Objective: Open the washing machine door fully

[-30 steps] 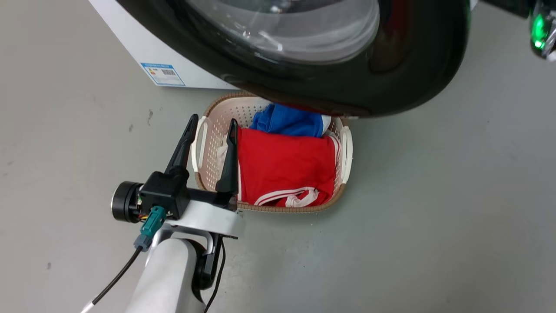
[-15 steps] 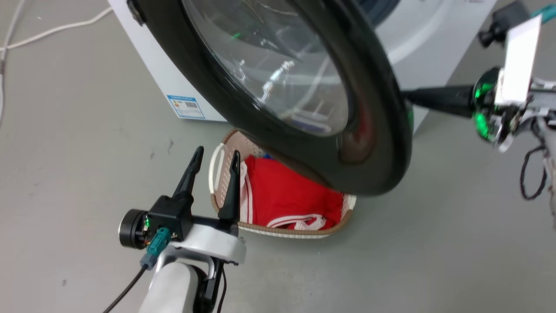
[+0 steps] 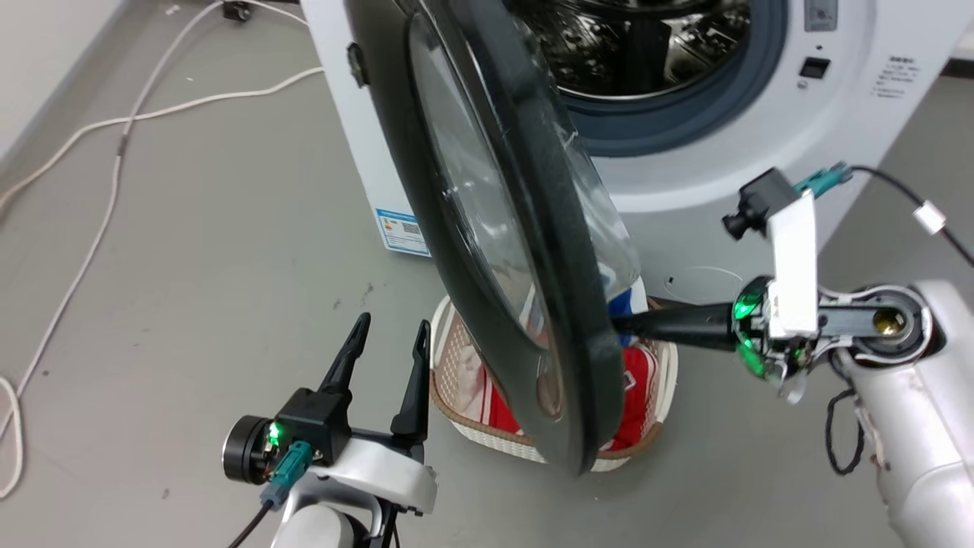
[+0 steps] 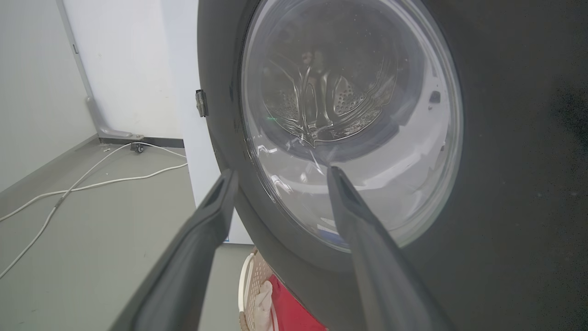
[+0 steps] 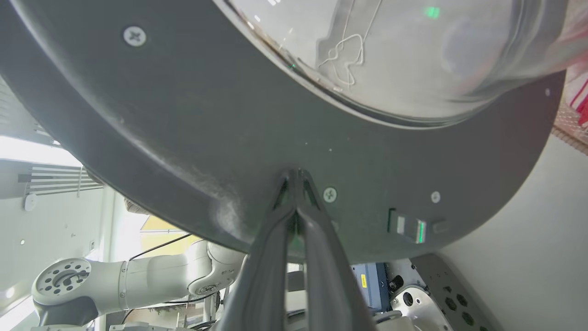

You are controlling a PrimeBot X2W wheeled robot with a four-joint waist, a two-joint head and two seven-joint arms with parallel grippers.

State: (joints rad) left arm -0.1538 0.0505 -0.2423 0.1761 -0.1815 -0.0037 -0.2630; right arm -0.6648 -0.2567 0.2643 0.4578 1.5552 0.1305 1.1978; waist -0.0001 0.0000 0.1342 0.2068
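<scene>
Door (image 3: 525,251) hangs open through the centre of the head view, hinged at the washer's (image 3: 761,152) edge on the frame's left and turned nearly edge-on to us, so the drum (image 3: 631,46) at the upper right lies uncovered. We judge the task mostly done. What is left is the last swing toward the frame's left until the door stops. It is large and round, with a wide glossy black rim and a clear bulging glass bowl at its middle, and its lower edge hangs over the basket (image 3: 487,447). Our right gripper (image 5: 296,177), fingers pressed together and holding nothing, sets its tips against the inner rim near a screw (image 5: 330,194). Our left gripper (image 3: 393,321), lower left, is spread and empty.
</scene>
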